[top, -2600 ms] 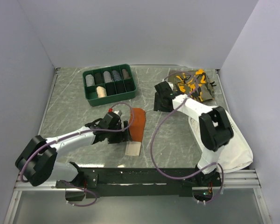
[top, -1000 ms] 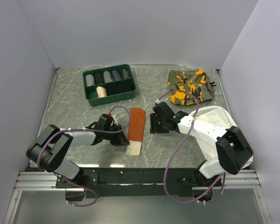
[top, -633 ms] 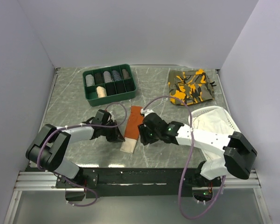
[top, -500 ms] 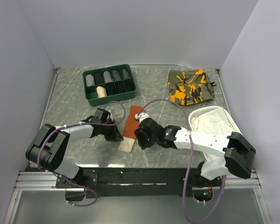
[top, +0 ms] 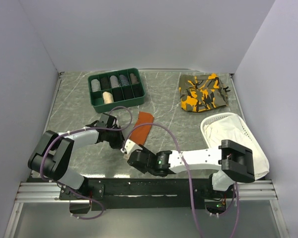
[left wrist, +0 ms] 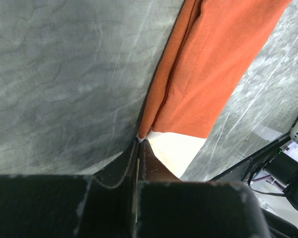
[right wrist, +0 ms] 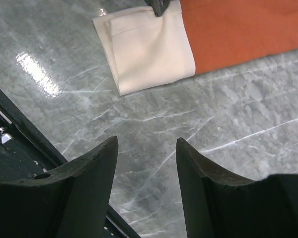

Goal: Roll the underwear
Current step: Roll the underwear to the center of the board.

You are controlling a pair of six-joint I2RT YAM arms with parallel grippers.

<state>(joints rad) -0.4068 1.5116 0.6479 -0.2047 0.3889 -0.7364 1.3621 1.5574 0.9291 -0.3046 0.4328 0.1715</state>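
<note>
The underwear (top: 142, 128) lies flat as a narrow folded strip, rust-orange with a cream waistband end (top: 130, 147) toward the near edge. My left gripper (top: 122, 142) is shut, its tips (left wrist: 140, 140) pinching the strip's left edge where orange (left wrist: 208, 74) meets cream (left wrist: 176, 148). My right gripper (top: 135, 158) is low over the table just right of the cream end. Its jaws stand open with bare marble between them (right wrist: 146, 140). In that view the cream panel (right wrist: 149, 47) and orange part (right wrist: 238, 29) lie ahead of the fingers.
A green tray (top: 118, 103) of rolled items stands at the back left. An orange-and-olive camouflage garment (top: 203, 92) lies at the back right. A large white cloth (top: 233, 134) sits at the right, under my right arm. The black front rail (right wrist: 20, 148) runs just nearer than my right fingers.
My left gripper has closed on the strip's edge and pulled the cream end leftward, tilting the strip. My right arm swung from beside the strip to its near end.
</note>
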